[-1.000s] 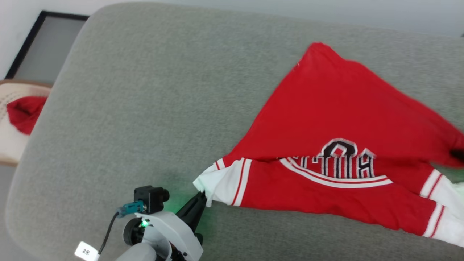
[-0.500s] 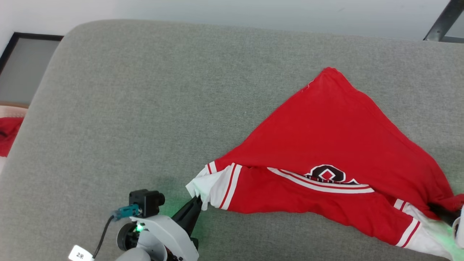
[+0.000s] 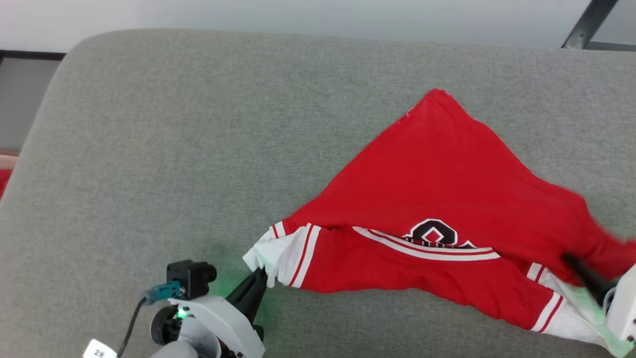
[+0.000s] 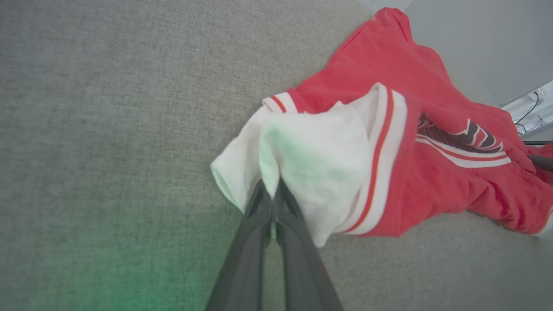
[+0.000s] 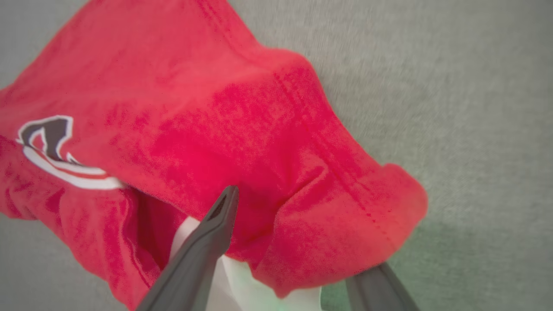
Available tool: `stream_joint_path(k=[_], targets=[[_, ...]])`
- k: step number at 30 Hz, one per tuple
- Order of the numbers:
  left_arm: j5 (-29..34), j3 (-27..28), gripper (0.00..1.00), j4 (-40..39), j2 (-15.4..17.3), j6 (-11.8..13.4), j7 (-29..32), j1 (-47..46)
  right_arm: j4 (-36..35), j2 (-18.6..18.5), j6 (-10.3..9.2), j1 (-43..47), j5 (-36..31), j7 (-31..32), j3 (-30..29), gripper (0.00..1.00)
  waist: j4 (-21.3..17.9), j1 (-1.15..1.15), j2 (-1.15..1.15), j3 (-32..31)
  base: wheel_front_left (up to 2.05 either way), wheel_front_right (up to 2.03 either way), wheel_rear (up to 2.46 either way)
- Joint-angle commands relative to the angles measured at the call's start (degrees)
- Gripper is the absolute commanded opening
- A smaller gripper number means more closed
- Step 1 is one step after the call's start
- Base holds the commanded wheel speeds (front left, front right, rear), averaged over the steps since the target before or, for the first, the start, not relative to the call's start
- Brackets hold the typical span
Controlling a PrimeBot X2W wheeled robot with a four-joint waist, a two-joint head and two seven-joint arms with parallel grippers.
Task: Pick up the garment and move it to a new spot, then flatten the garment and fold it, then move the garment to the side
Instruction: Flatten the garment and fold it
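Observation:
The garment [image 3: 447, 179] is a red jersey T-shirt with white sleeve ends. It lies spread in a rough triangle on the grey cushion [image 3: 198, 124], folded over so its black emblem half shows. My left gripper [image 3: 261, 272] is shut on the white end of the left sleeve [image 4: 311, 164], its fingers pinched together [image 4: 270, 190]. My right gripper [image 3: 579, 271] is at the garment's lower right corner. In the right wrist view its fingers [image 5: 216, 224] stand wide apart, and a red fold of the garment [image 5: 216, 108] bulges between them over white sleeve cloth.
The cushion runs wide and bare to the left and far side. A scrap of red cloth [image 3: 2, 181] shows past its left edge. A dark metal frame [image 3: 586, 25] stands at the far right, and a dark-edged panel [image 3: 20, 84] at the far left.
My right gripper has opened and let go of the garment's right corner. The left gripper keeps its hold on the sleeve. The head camera has swung, shifting the whole picture.

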Motion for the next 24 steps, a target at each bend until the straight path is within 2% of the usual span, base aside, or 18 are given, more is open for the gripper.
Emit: stream_joint_path(k=[1, 8, 15, 19, 24], targets=[[-0.5, 0.2, 0.00, -0.3, 0.3, 0.3, -0.2, 0.4, -1.6, -0.8, -0.04, 0.6, -0.7, -3.5, 0.5, 1.00, -0.6, 0.00, 0.00, 0.1, 0.00, 0.00, 0.00], [-0.5, 0.7, 0.00, -1.5, 1.4, 1.2, -0.4, 0.8, -6.2, -3.6, -0.02, 2.6, -7.3, -21.3, 3.3, 1.00, -2.2, 0.00, 0.00, 0.5, 0.00, 0.00, 0.00], [-0.6, 0.8, 0.00, -2.6, 1.8, 1.8, -0.5, 1.3, -8.6, -3.1, -0.04, 2.8, -14.5, -37.0, 5.9, 1.00, -2.8, 0.00, 0.00, 0.6, 0.00, 0.00, 0.00], [-0.2, 0.5, 0.00, -3.1, 1.7, 1.9, -0.3, 1.0, -7.5, -3.7, -0.04, -1.2, -16.1, -41.2, 9.2, 1.00, -2.5, 0.00, 0.00, 0.6, 0.00, 0.00, 0.00], [0.3, -0.4, 0.00, -3.1, 0.8, 1.5, 0.1, 0.2, -3.6, -5.9, -0.04, -10.1, -15.1, -42.0, 15.0, 1.00, -0.4, 0.00, 0.00, 0.7, 0.00, 0.00, 0.00]])
